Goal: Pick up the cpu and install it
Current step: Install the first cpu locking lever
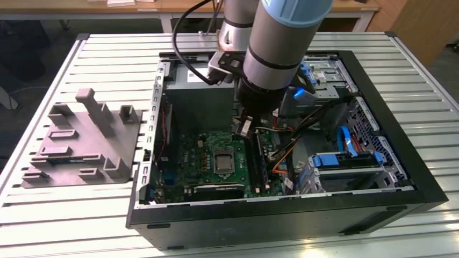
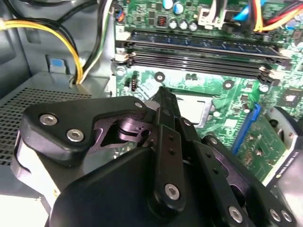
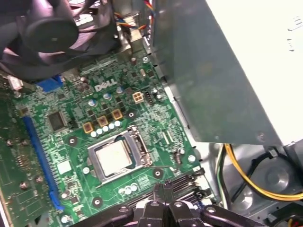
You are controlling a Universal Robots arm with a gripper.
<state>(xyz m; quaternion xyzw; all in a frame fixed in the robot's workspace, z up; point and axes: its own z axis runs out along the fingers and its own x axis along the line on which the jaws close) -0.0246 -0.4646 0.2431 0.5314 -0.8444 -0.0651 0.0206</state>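
The cpu (image 3: pixel 112 158) lies flat in the silver socket frame (image 3: pixel 138 147) on the green motherboard (image 3: pixel 71 142), its pale metal top showing. In the exterior view the cpu (image 1: pixel 223 161) sits mid-board inside the open computer case (image 1: pixel 401 161). My gripper (image 1: pixel 245 128) hangs just above the board, beside the socket on the memory-slot side. Both wrist views show its black fingers (image 3: pixel 163 188) pressed together with nothing between them, apart from the chip. In the second wrist view the cpu (image 2: pixel 193 107) shows partly behind the gripper (image 2: pixel 161 92).
A grey plastic fixture (image 1: pixel 83 142) stands on the slatted table (image 1: pixel 64 215) at the exterior view's left. Inside the case are the memory slots (image 2: pixel 199 59), a fan (image 3: pixel 45 28), the power supply box (image 3: pixel 227 71), yellow cables (image 2: pixel 57 33) and blue drive bays (image 1: pixel 344 161).
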